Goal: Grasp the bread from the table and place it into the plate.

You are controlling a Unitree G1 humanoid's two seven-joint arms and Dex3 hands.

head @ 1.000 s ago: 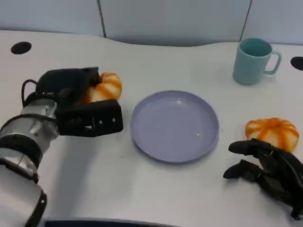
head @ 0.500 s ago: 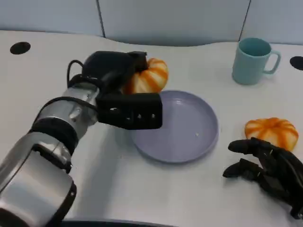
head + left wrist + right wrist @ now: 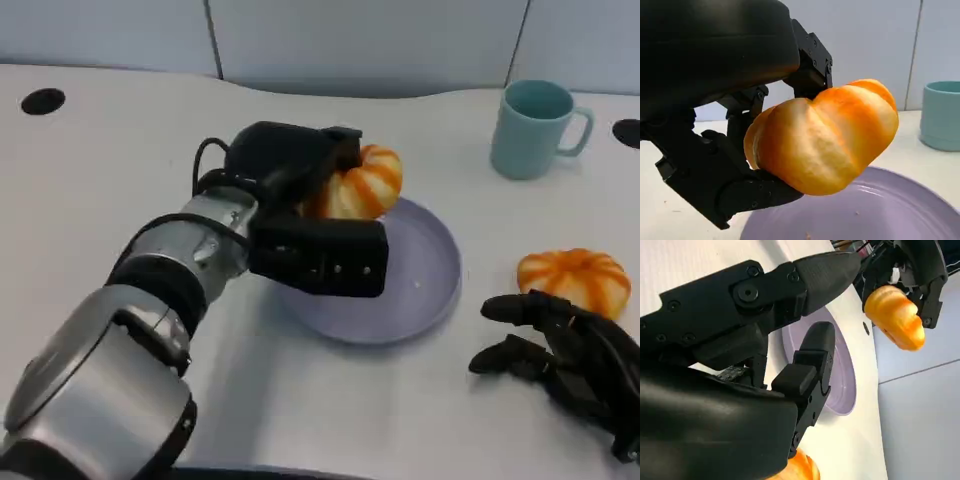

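My left hand [image 3: 305,215] grips an orange, pumpkin-shaped bread [image 3: 362,182] and holds it in the air over the left rim of the lilac plate [image 3: 430,270]. The left wrist view shows that bread [image 3: 825,137] clamped between the black fingers [image 3: 810,65], above the plate [image 3: 880,215]. A second bread [image 3: 574,279] lies on the table to the right of the plate. My right hand [image 3: 565,355] rests on the table just in front of it, fingers apart and holding nothing. From the right wrist, the held bread [image 3: 892,315] hangs beyond the plate [image 3: 842,375].
A pale teal mug [image 3: 535,128] stands at the back right. Two dark round holes [image 3: 42,101] [image 3: 629,132] mark the white table's far corners. A grey partition wall runs behind the table.
My left arm has carried the bread up and to the right, from the table left of the plate to above the plate's left rim. The right hand has stayed still.
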